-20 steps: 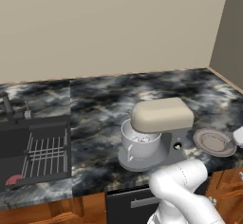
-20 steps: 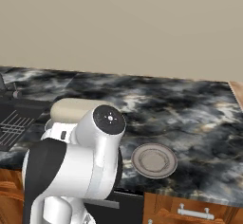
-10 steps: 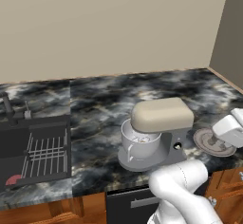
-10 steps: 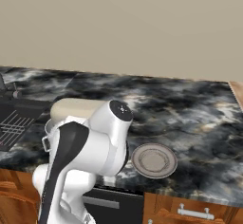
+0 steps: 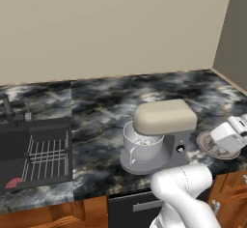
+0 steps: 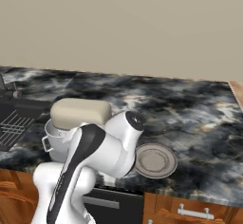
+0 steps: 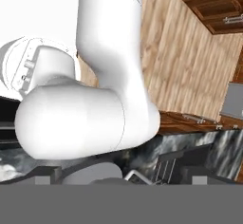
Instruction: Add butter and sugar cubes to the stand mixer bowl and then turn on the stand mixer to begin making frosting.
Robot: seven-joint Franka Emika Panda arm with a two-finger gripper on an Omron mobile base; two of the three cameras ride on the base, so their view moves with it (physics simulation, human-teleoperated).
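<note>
Stand mixer [image 5: 161, 130] sitting near the front edge of the dark marbled counter [image 5: 101, 111], beige rounded head [image 6: 79, 112] lying level over the bowl, dark grey base beneath, small round knob [image 5: 180, 149] showing on the column facing the front. Stand mixer bowl [image 5: 141, 147], light grey metal, sitting on the mixer base under the head, side handle [image 6: 46, 144] sticking out toward the sink side; some pale contents or whisk wire glinting inside, too small to identify. Round grey plate [image 6: 155, 160] lying flat on the counter just beside the mixer, on the side away from the sink; bare in the right base view. Butter and sugar cubes not being made out with certainty anywhere on the counter. Gripper [image 5: 230, 136] hovering in front of the mixer, at the right edge of the left base view, white hand tilted, apparently holding nothing; fingertips too small there to judge, jaws standing spread wide and released. White arm rising from below the counter front, elbow bulging in front of the mixer in the right base view and hiding part of the base. Black sink [image 5: 34, 157] lying at the far end of the counter, wire rack [image 5: 46, 157] resting inside, a small red item [image 5: 13, 183] sitting at its front corner. Wooden cabinet fronts [image 6: 187, 211] running beneath the counter.
</note>
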